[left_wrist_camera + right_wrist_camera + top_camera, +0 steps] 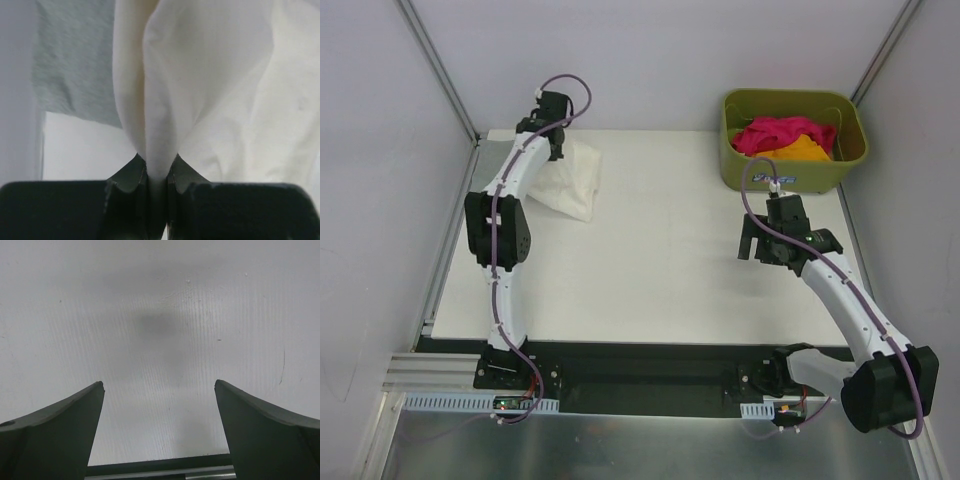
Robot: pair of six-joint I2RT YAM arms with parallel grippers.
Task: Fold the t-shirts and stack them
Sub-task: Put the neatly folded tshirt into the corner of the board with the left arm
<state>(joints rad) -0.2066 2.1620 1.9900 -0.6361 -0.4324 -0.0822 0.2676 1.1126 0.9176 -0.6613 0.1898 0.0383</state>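
Note:
A cream-white t-shirt (572,180) lies bunched at the table's far left corner. My left gripper (553,146) is shut on a fold of it. In the left wrist view that cream-white t-shirt (210,90) rises from between the closed fingertips of the left gripper (158,167), and a grey t-shirt (75,70) lies behind it at the left. A magenta-pink t-shirt (775,134) and an orange t-shirt (798,150) sit in the basket. My right gripper (760,250) hovers open over bare table at the right, and the right gripper (159,385) holds nothing.
The olive-green plastic basket (795,175) stands at the far right corner. White walls with metal posts close in the table on the left, back and right. The black rail (640,360) with both arm bases runs along the near edge.

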